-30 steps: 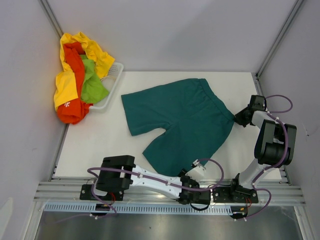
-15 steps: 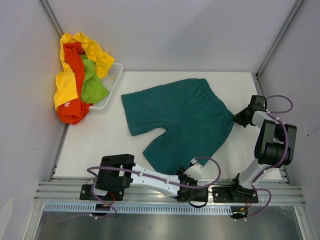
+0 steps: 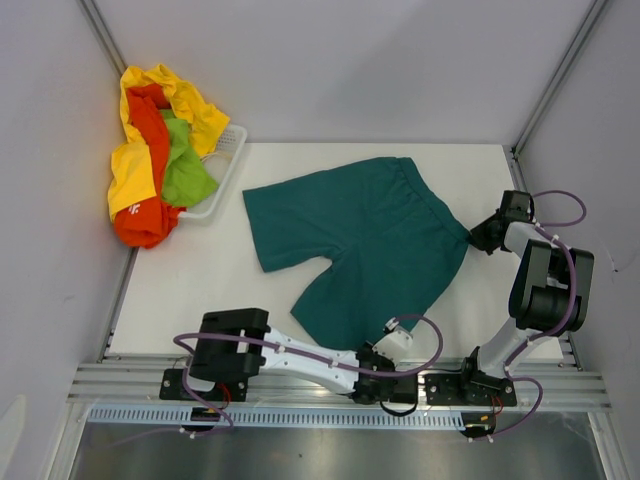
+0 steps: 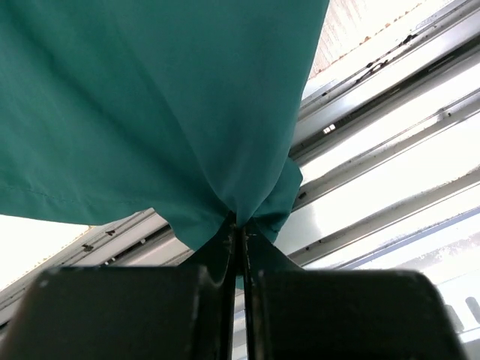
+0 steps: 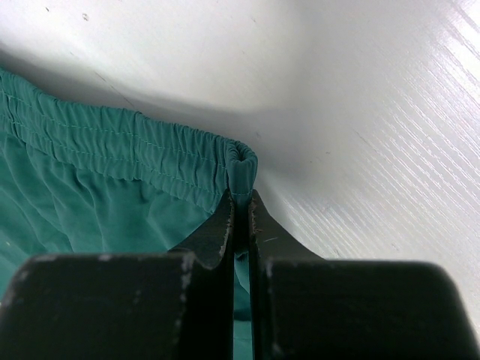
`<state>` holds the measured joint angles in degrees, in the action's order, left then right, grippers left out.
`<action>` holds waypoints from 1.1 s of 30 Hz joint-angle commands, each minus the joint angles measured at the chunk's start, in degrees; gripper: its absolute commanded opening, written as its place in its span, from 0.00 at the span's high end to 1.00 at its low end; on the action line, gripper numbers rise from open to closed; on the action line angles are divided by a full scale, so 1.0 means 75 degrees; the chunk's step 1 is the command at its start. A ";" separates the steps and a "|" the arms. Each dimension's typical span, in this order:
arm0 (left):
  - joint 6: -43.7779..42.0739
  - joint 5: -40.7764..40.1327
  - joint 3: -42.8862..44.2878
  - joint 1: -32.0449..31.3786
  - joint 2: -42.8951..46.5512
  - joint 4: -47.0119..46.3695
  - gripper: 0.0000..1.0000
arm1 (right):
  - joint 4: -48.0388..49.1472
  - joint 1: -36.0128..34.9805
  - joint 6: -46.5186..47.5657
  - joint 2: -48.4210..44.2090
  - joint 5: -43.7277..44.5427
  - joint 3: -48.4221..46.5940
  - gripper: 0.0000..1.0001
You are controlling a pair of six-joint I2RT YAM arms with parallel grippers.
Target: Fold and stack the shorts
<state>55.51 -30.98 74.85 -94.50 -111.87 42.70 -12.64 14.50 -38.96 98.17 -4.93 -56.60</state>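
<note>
Top external view: the dark teal shorts [image 3: 360,235] lie spread flat on the table [image 3: 190,290]. Their waistband [image 3: 430,195] is toward the far right, one leg reaches left and the other reaches toward the near edge.

My left hand [image 3: 384,346] is low at the near edge of the table, at the hem of the nearer leg. The left wrist view confirms the grip: fingers together, clamped on a pinch of that hem. The cloth is gathered into a fold at the tips and fans out above them. The metal rails [image 4: 390,150] of the frame show beyond the cloth.

My right hand [image 3: 474,238] is at the right-hand end of the waistband. The right wrist view confirms the grip: fingers together, clamped on the corner of the elastic band. The gathered band runs off to the left, with bare table surface to the right.

The other pairs are heaped at the far left corner, in and over a white basket [image 3: 230,150]: yellow shorts [image 3: 130,175], orange-red shorts [image 3: 150,135] and lime green shorts [image 3: 185,175]. The heap spills over the basket's left side, well apart from the teal pair.
</note>
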 commanded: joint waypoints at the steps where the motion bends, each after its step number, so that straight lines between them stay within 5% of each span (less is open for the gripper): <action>1: 0.0053 0.0475 -0.0182 -0.0033 0.0091 -0.0173 1.00 | -0.0153 0.0070 0.0038 -0.0386 0.0036 -0.0059 1.00; 8: -0.0990 0.1305 -0.0639 0.0096 0.2399 -0.0501 1.00 | -0.2799 0.0106 0.0144 -0.0690 0.0375 -0.1264 1.00; 17: -0.1880 0.2429 -0.0265 0.0107 0.3805 0.0225 1.00 | -0.5553 0.0211 0.0144 -0.2178 0.2050 -0.2613 1.00; 22: -0.2045 0.3648 -0.0219 0.0084 0.4393 -0.0384 1.00 | -0.6037 0.0526 0.0226 -0.2916 0.2345 -0.3023 1.00; 27: -0.2383 0.3757 0.0506 0.0025 0.4229 -0.0081 1.00 | -0.5978 0.0715 0.0074 -0.3152 0.2099 -0.3538 1.00; 33: -0.3496 0.3533 0.0766 0.2026 0.5001 0.1208 1.00 | -0.6177 0.0750 -0.0078 -0.2344 0.1876 -0.4500 1.00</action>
<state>35.90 -5.26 78.22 -87.72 -79.37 45.23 -60.05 19.66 -38.41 78.30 8.88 -86.15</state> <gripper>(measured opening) 0.003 0.035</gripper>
